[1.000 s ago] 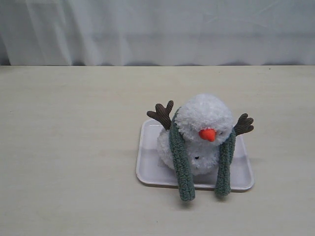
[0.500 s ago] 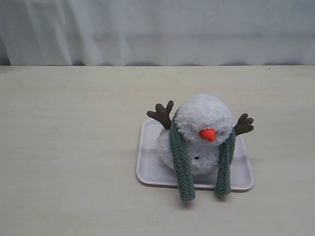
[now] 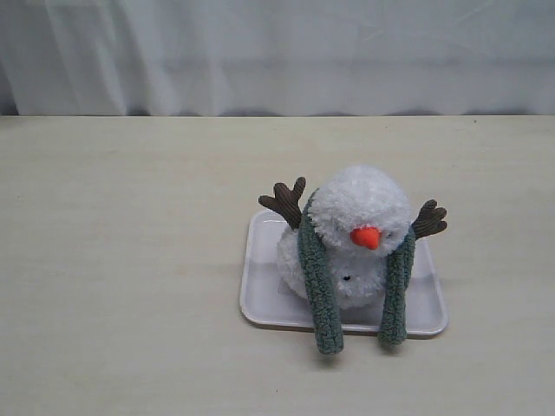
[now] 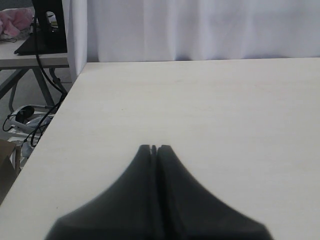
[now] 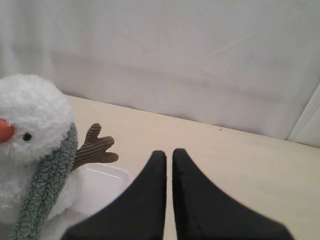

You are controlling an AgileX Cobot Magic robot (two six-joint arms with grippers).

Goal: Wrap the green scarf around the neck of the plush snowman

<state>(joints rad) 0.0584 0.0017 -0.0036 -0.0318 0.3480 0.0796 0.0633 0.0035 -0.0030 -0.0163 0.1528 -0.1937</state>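
The plush snowman (image 3: 360, 208) sits on a white tray (image 3: 258, 305), its head tipped forward. The green scarf (image 3: 317, 277) lies behind the head. One end hangs down each side of the face, and both tips reach past the tray's front rim. The head and scarf cover the neck crease. No arm shows in the exterior view. My left gripper (image 4: 154, 147) is shut over bare table. My right gripper (image 5: 169, 152) is shut with nothing held, beside the snowman (image 5: 30, 112), the scarf (image 5: 47, 190) and a brown twig arm (image 5: 95, 150).
A white curtain (image 3: 277, 52) hangs behind the pale wooden table (image 3: 130, 260). In the left wrist view the table's side edge (image 4: 65, 97) shows, with a black stand (image 4: 47, 25) and cables (image 4: 22, 117) beyond it. The tray (image 5: 105, 182) lies next to the right fingers.
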